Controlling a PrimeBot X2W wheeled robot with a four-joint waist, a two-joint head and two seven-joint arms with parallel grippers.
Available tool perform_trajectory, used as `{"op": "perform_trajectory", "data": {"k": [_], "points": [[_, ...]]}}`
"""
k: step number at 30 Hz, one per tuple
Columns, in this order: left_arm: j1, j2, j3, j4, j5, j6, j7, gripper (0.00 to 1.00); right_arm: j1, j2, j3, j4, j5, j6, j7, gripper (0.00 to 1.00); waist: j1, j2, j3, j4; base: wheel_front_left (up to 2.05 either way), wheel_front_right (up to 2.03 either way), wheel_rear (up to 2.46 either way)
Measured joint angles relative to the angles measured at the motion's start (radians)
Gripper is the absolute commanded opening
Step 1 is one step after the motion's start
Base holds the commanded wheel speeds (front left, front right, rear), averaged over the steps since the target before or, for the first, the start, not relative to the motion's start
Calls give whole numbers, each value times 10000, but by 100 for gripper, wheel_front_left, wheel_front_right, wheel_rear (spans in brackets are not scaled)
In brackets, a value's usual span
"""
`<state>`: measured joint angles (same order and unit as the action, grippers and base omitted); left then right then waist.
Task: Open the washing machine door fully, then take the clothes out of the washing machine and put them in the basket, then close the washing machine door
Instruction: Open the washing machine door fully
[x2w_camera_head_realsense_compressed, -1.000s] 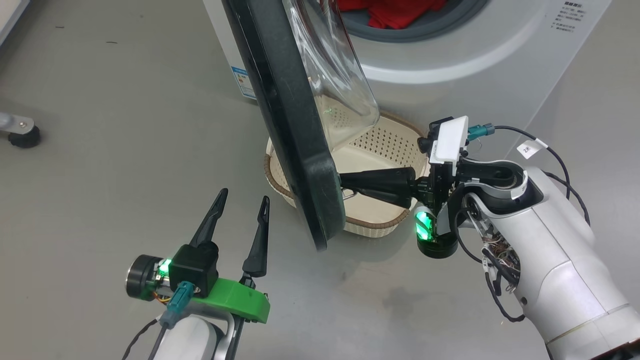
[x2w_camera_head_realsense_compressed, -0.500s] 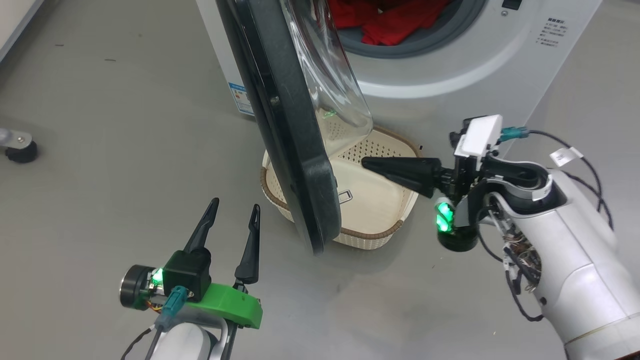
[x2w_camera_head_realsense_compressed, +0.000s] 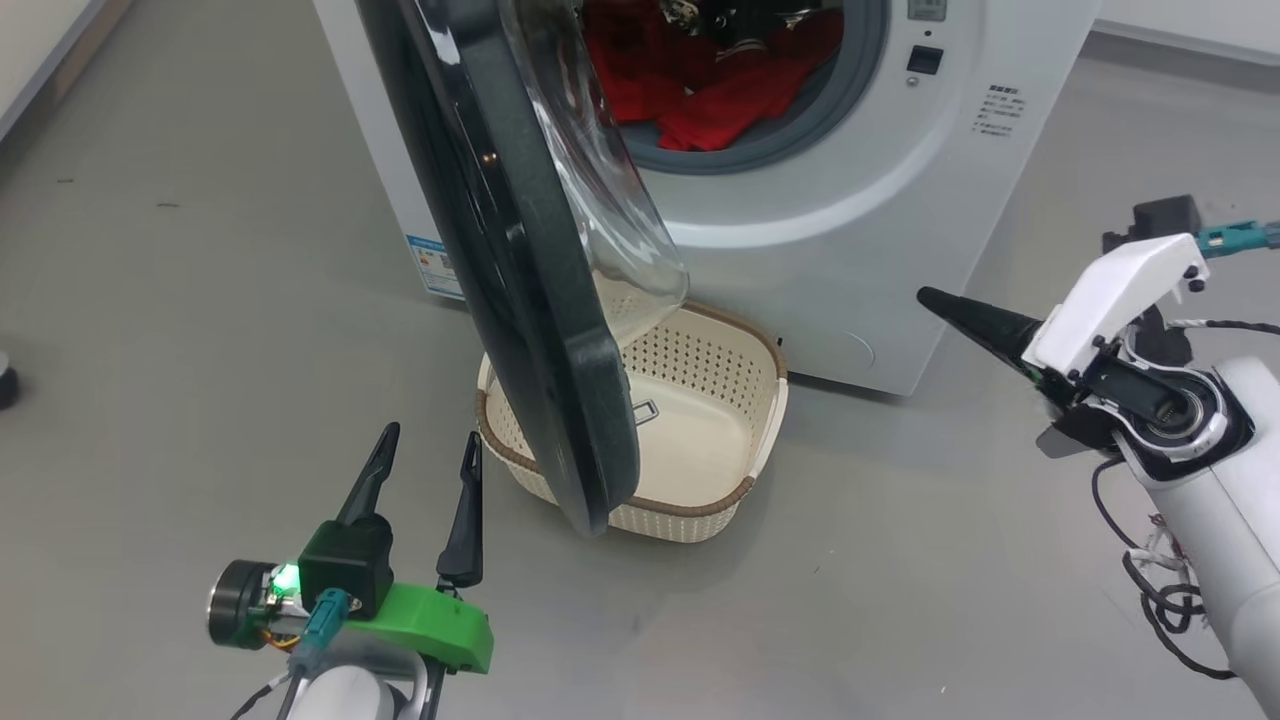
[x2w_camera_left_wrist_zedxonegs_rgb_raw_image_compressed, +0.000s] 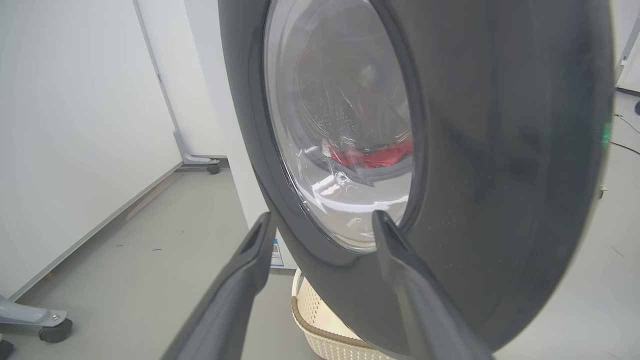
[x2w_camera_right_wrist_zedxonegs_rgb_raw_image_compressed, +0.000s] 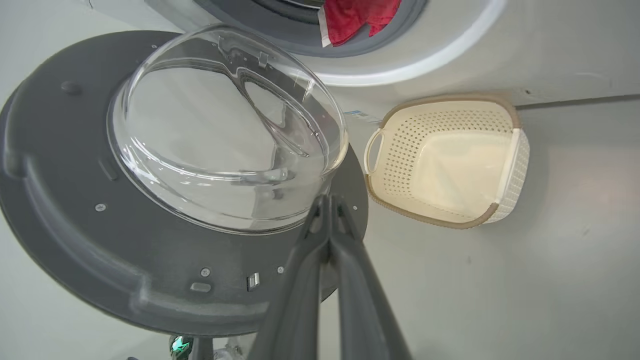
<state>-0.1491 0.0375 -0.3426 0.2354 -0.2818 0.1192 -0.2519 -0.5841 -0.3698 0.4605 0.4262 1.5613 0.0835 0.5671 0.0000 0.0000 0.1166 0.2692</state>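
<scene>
Jutting half-open by the cream perforated basket (x2w_camera_head_realsense_compressed: 765, 400), the round glossy black door (x2w_camera_head_realsense_compressed: 520, 300) likely needs pushing wider; left gripper (x2w_camera_head_realsense_compressed: 433, 433) spread, right gripper (x2w_camera_head_realsense_compressed: 925, 294) clenched on nothing, red clothes (x2w_camera_head_realsense_compressed: 700, 95) inside the white washing machine (x2w_camera_head_realsense_compressed: 900, 200).

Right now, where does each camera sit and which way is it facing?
Head view: on the head, looking forward and down at the washing machine door, basket and clothes; left claw lower left, right claw at right.
Left wrist view: on the left wrist, facing the door's outer face; its spread fingers rise from below.
Right wrist view: on the right wrist, facing the door's inner side and the basket; its closed fingers show.
Shared: all three show door, basket and clothes.
</scene>
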Motion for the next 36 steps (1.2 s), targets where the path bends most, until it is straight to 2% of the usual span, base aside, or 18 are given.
{"op": "perform_trajectory", "data": {"k": [2,6,15,23,28,29,36], "points": [[66,2,127,19,52,0,0,100,172,-230,13,-109,-587,284,-581,0,0,0,-86,-145,0,0,0],[122,2,276,67,113,0,0,100,443,-767,180,-414,-1952,380,-1657,0,0,0,-234,-435,0,0,0],[171,4,541,50,234,0,0,100,1359,-1154,385,-1158,-4057,376,-4113,0,0,0,-492,-989,0,0,0],[259,2,679,46,336,0,0,100,2352,-1507,232,-1231,-5444,370,-6247,0,0,0,-599,-1333,0,0,0],[279,2,784,54,387,0,0,100,2812,-1521,148,-1246,-5887,127,-7124,0,0,0,-628,-1458,0,0,0],[284,2,811,54,395,0,0,100,3087,-1513,150,-1244,-6015,-4,-7467,0,0,0,-639,-1509,0,0,0],[404,2,965,56,483,0,0,100,3709,-1283,59,-1221,-6247,-454,-8299,0,0,0,-656,-1653,0,0,0]]}}
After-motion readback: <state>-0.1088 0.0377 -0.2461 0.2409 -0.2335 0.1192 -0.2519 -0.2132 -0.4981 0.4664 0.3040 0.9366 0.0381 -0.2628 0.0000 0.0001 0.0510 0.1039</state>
